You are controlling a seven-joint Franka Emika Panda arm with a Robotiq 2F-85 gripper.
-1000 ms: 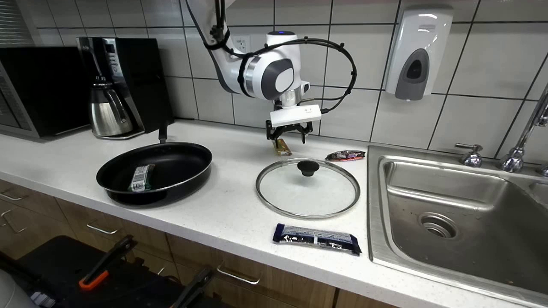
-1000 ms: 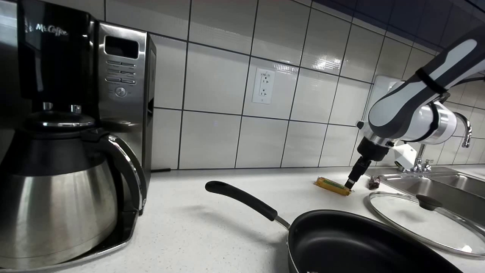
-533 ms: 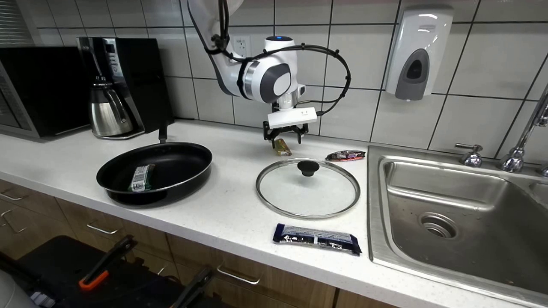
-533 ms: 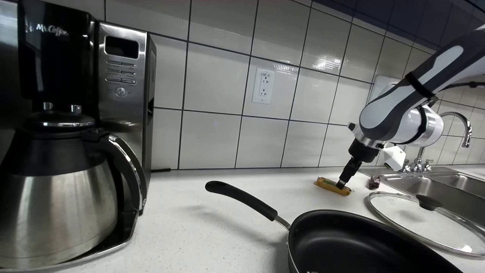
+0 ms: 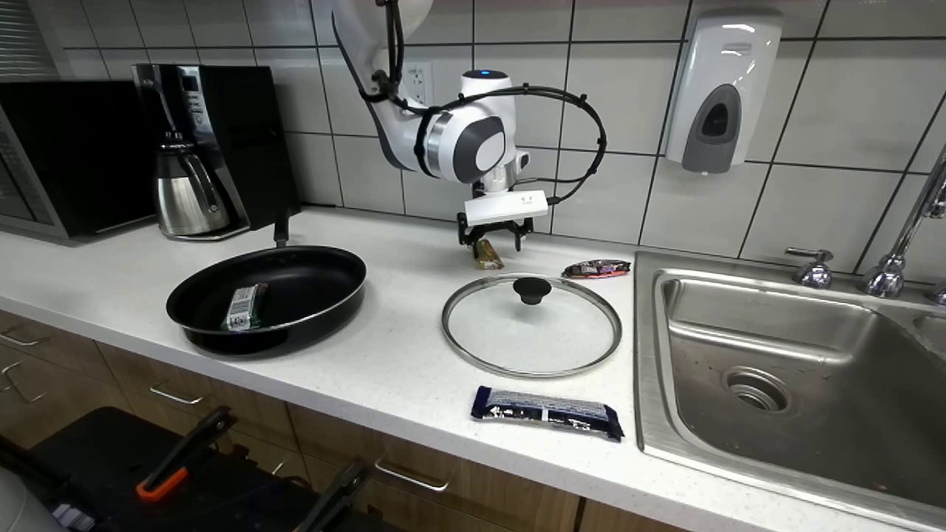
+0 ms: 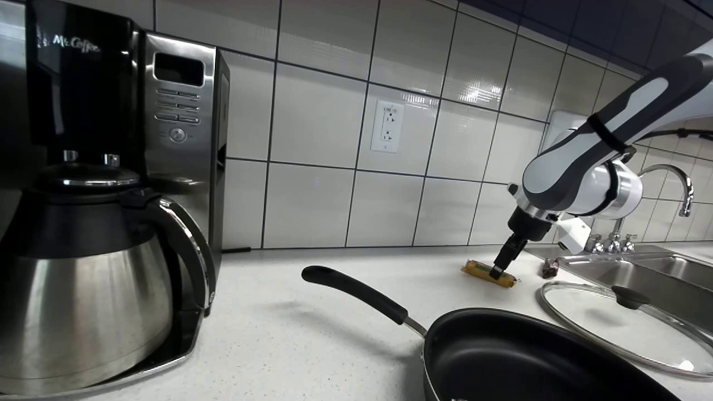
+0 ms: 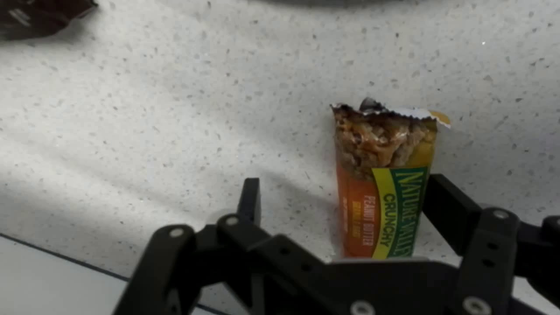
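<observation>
A granola bar in an orange, yellow and green wrapper (image 7: 385, 175) lies on the white counter, seen in both exterior views as a small yellow-orange packet (image 5: 489, 256) near the back wall. My gripper (image 7: 344, 189) points down at it with its jaws wide apart. In the wrist view the bar runs between the fingers, close against or touching the right one, while a clear gap separates it from the left finger (image 7: 250, 197). The bar's near end is hidden behind the gripper body. From the side, the gripper (image 6: 496, 273) has its tips at the bar (image 6: 476, 270).
A glass lid (image 5: 532, 332) and a dark red wrapped snack (image 5: 596, 269) lie nearby. The black pan (image 5: 318, 284) holds a green-wrapped bar (image 5: 244, 307). A dark blue bar (image 5: 548, 414) sits near the counter's front edge. The sink (image 5: 650, 384), coffee maker (image 5: 251, 140) and tiled wall border the area.
The arm has shifted and come down a little; in an exterior view the fingertips have slid leftward from the bar's end toward its middle. The bar and other objects stay put.
</observation>
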